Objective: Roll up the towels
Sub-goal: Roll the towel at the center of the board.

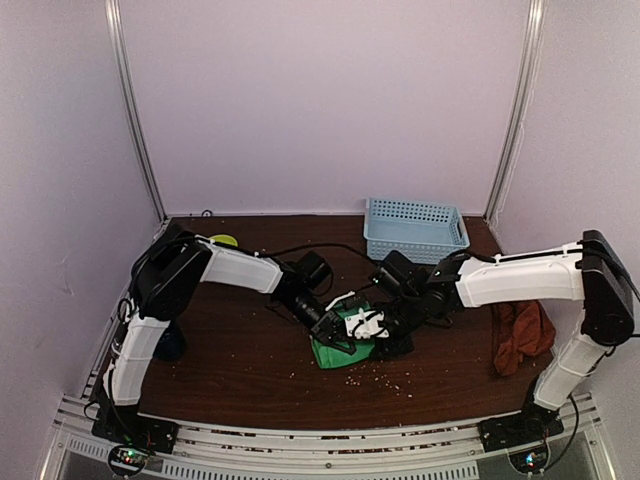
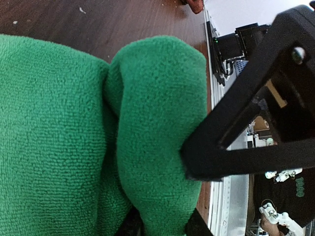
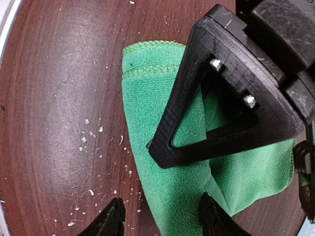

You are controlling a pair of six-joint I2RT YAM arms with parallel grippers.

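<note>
The bright green soft cloth towel (image 1: 343, 342) at frame centre looks limp and light. The left claw (image 2: 174, 196) is part open at one fold; the right claw (image 3: 157, 184) hangs half open, holding nothing. I would take the hemmed edge.

One towel (image 1: 336, 352) lies on the table (image 1: 230, 350) at its middle, between the left gripper (image 1: 329, 329) on its left and the right gripper (image 1: 382, 332) on its right, while the basket (image 1: 415, 228) stands behind it at the back edge and the other towel (image 1: 520, 338) lies far right beside the right arm (image 1: 520, 278).
</note>
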